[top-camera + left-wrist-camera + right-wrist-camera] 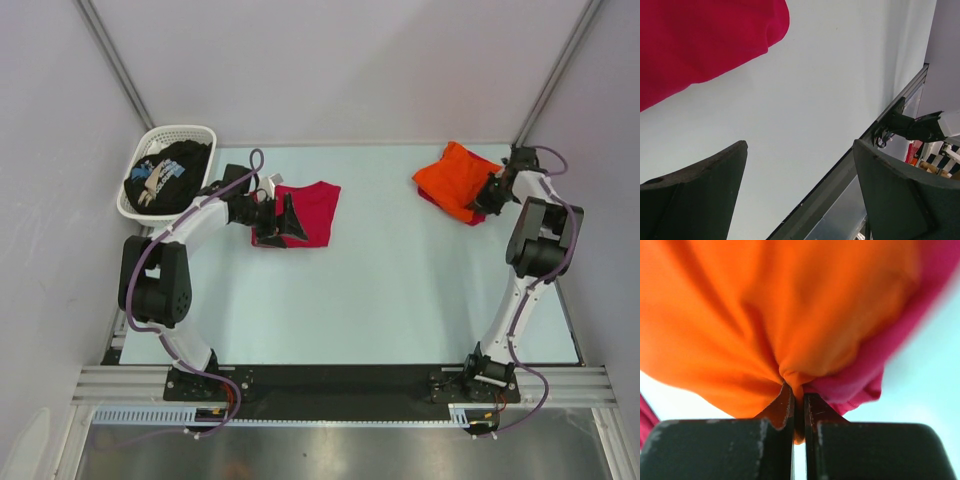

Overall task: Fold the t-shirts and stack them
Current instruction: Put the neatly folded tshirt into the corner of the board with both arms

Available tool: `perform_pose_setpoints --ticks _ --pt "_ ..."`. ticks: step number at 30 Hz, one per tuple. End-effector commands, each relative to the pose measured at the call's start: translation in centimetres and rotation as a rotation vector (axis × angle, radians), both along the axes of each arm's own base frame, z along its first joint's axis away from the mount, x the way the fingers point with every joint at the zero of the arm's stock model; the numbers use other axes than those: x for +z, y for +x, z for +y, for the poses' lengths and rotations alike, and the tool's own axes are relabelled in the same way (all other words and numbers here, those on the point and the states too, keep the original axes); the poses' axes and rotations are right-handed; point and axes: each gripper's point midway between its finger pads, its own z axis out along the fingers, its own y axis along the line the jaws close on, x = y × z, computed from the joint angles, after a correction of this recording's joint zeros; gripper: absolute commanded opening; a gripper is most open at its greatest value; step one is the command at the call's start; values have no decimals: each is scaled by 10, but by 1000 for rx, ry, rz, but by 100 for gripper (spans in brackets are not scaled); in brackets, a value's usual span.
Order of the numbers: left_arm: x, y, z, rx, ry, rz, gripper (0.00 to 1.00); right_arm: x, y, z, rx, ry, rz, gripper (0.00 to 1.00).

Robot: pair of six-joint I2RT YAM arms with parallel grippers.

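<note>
- The red t-shirt point(312, 210) is laid on the surface point(400, 290), on the far left side.
- The left gripper point(285, 222) is held wide open over the front edge of the red t-shirt. Nothing is held in it.
- In the left wrist view, bare surface and the table's dark edge are seen between its two fingers point(700, 190).
- The orange t-shirt point(455, 178) is bunched up at the far right of the surface.
- The right gripper point(799, 405) is pinched tight on a fold of the orange t-shirt.
- A bit of pink-red cloth point(865, 375) is seen tucked under the orange t-shirt.
- The black t-shirt point(178, 168), with pale print, is piled in the white basket point(190, 131) at the far left corner.
</note>
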Motion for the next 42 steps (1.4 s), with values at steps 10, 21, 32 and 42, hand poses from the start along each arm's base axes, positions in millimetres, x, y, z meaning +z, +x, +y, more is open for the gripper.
perform_pose_setpoints --ticks 10,21,32,42 --pt "26 15 -8 -20 -61 -88 92 -8 -120 164 329 114 339 0" --pt "28 17 -11 -33 -83 -100 93 9 -234 157 325 91 600 0" --pt "28 19 -13 -40 -97 -98 94 23 -262 132 311 -102 604 0" --pt "41 15 -14 -63 -109 -125 100 60 -241 121 343 -280 544 81"
